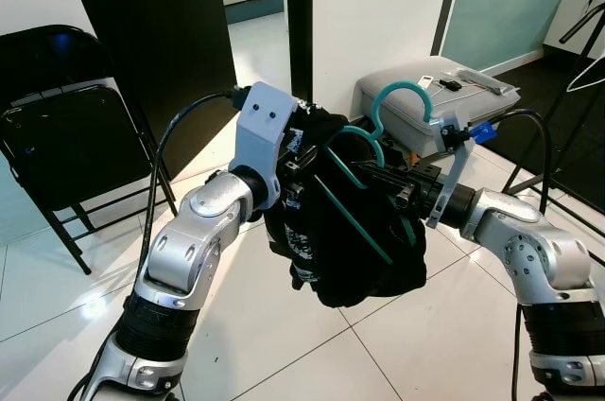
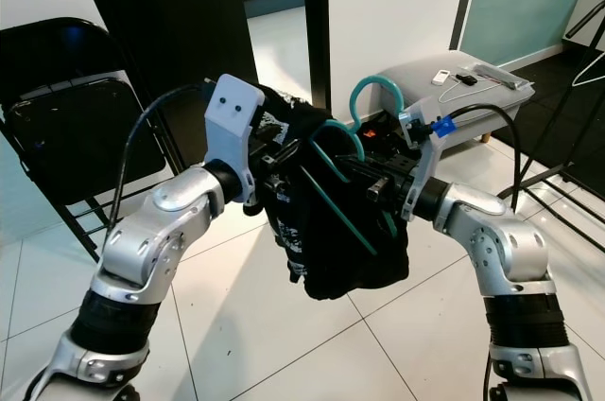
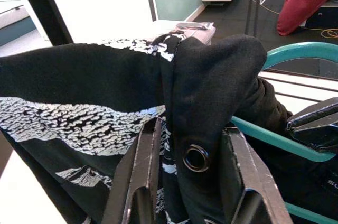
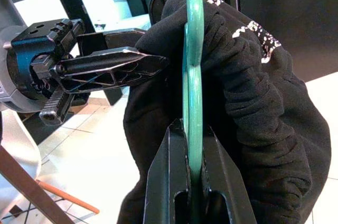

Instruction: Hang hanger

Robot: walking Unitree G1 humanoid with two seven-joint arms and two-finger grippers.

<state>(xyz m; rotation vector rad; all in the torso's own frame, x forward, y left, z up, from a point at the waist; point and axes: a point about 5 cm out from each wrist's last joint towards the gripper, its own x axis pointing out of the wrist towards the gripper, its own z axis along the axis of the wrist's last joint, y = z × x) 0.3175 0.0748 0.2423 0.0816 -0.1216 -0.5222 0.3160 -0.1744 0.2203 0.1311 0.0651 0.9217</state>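
Between both arms, right tool [image 4: 194,182] clamps the teal hanger [image 4: 193,76]; left tool [image 3: 185,182] pinches the black garment [image 3: 105,92].

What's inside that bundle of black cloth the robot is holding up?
A teal hanger runs through the black garment; its hook and parts of its bars show. The right claw grips the hanger and the left claw pinches the fabric. The hanger's other parts are covered.

The garment [image 1: 350,231] hangs between the arms, folding chair [image 1: 66,127] left, padded footstool [image 1: 435,103] behind right.
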